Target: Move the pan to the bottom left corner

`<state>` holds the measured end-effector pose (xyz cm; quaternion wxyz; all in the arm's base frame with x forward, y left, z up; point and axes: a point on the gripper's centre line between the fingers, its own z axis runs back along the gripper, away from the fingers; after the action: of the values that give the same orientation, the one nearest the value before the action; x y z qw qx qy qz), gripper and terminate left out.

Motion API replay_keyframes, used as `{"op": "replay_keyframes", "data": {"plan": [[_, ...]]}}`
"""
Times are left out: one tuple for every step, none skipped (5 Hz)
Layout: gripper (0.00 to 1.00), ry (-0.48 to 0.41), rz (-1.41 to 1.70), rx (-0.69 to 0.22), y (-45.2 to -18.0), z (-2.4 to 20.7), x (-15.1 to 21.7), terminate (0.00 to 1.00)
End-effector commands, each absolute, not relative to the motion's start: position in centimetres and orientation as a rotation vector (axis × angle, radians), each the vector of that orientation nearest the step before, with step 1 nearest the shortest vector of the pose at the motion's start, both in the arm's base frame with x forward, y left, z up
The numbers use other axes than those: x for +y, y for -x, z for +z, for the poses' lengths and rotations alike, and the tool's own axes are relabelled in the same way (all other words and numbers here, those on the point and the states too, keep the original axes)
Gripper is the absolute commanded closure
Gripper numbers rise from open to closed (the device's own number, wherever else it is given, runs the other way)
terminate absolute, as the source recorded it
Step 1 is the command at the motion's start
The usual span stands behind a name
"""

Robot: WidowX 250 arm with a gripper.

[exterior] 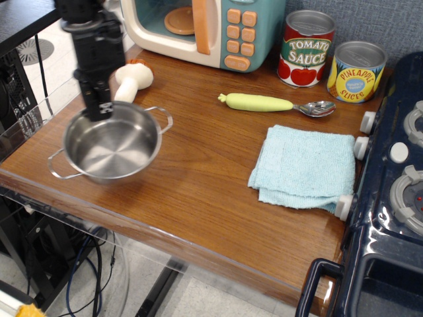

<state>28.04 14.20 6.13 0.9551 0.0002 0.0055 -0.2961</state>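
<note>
The pan [112,147] was shiny silver steel, mirroring the dark gripper [100,109], which was black. The table [198,178] showed glossy brown wood grain with a clear plastic edge. The cloth [304,165] was light blue. The toy microwave [205,30] was teal and cream with orange buttons. The spoon [274,104] had a yellow-green handle and a silver bowl. One can [307,48] was red with a green label band and white lettering; the other can [356,71] was yellow with blue. The mushroom [131,82] was cream-white with an orange tip. The stove [390,198] was dark navy with white knobs.
</note>
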Motion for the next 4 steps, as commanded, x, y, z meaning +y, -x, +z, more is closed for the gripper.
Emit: {"op": "replay_keyframes", "data": {"plan": [[1.0,-0.043,-0.524,0.06,-27.7,5.8,17.3,0.0],[1.0,-0.015,-0.504,0.068,-28.2,4.9,17.9,0.0],[1.0,-0.001,-0.481,0.094,-28.3,3.7,18.7,0.0],[0.0,0.008,-0.464,0.096,-28.1,3.9,18.7,0.0]]}}
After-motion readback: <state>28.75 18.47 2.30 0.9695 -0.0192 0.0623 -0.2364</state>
